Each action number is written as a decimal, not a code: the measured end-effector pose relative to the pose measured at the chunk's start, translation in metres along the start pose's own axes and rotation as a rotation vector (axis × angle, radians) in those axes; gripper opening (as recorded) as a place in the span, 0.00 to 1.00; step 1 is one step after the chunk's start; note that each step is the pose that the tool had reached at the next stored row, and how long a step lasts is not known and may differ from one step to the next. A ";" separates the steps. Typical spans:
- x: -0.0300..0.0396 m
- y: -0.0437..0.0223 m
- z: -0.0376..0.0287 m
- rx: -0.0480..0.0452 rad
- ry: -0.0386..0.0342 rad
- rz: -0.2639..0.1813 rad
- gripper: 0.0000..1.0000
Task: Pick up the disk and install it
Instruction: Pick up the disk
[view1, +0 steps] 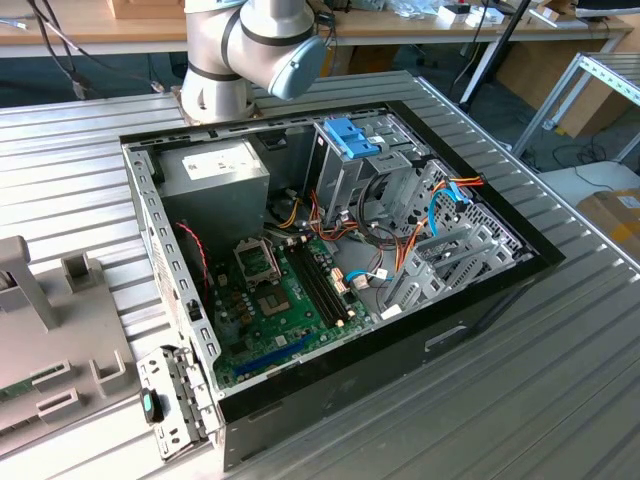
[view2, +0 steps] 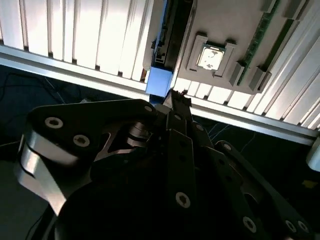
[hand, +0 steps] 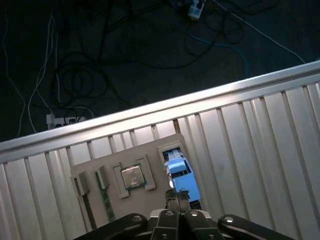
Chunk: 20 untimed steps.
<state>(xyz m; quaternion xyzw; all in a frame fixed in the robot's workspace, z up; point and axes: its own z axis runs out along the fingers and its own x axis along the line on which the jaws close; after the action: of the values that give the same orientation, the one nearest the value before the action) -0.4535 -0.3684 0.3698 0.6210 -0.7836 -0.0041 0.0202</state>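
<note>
First wrist view: disk (hand: 177, 167) stands on edge at a cutout on one side of the grey tray (hand: 100, 165), light-blue rail showing; gripper (hand: 176, 196) hangs above, in line with it. It's together, not clamped on the disk. The next tray pocket holds a square chip (hand: 132, 177), then green boards (hand: 106, 202) in slots. Tray sits close to the table (hand: 260, 130) edge, cabled floor (hand: 75, 65) beyond. Exterior view: tray at the table's edge on the exterior view's left, open PC case (view1: 540, 255) mid-table, arm base (view1: 215, 80) at the edge behind the case
</note>
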 end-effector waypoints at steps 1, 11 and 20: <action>0.0000 0.0000 0.0001 0.0005 0.0006 -0.020 0.11; -0.0003 0.0000 0.0012 0.0054 0.0065 -0.206 0.11; -0.0006 -0.0008 0.0013 0.0060 -0.0428 -0.236 0.11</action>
<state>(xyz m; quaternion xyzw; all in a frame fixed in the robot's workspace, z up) -0.4526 -0.3680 0.3685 0.7087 -0.7053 -0.0174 0.0010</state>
